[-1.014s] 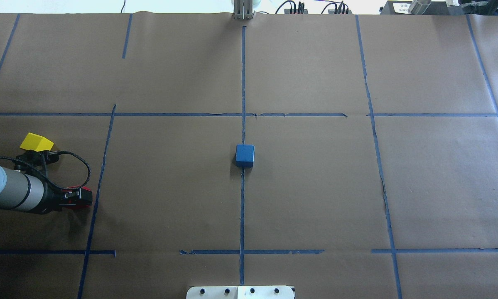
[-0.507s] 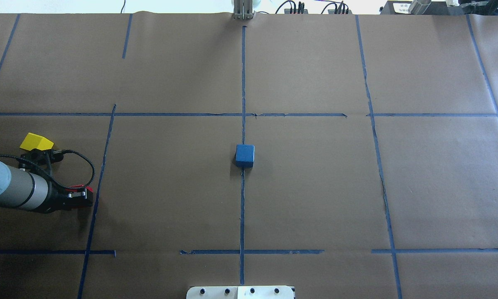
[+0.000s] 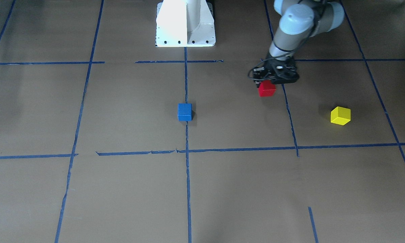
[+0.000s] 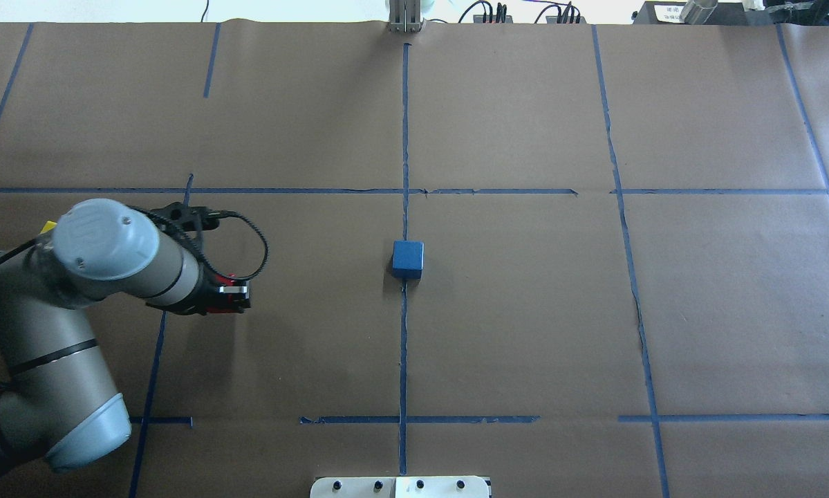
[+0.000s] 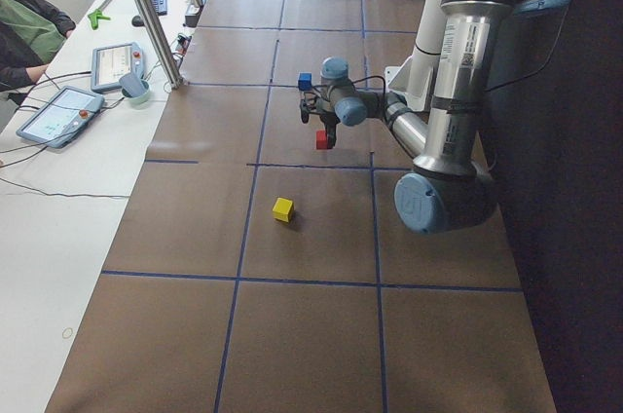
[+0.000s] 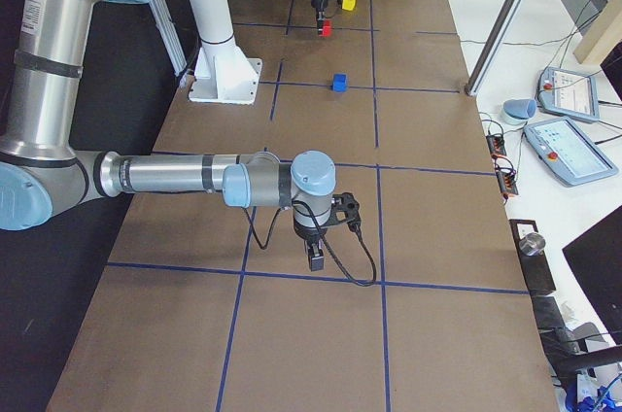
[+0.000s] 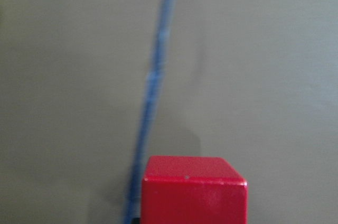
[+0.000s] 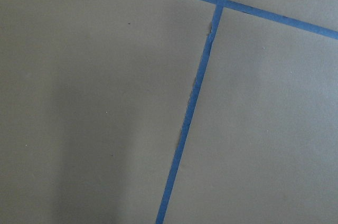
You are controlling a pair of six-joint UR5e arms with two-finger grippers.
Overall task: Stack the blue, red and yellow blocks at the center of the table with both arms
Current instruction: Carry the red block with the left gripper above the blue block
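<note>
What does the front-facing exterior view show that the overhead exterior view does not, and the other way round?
Only the front-facing view shows the whole yellow block, lying free on the table, and the red block under the left end effector, which is shut on it. Only the overhead view shows the cables past the table's far edge; there the left arm hides nearly all of the yellow block and most of the red one. Both show the blue block alone on the centre tape line, nothing stacked on it.

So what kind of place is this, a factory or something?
Probably a robotics research lab: the table is papered and marked with a blue tape grid, the left gripper holds a red block, and touchscreen control pads sit on a side desk.
</note>
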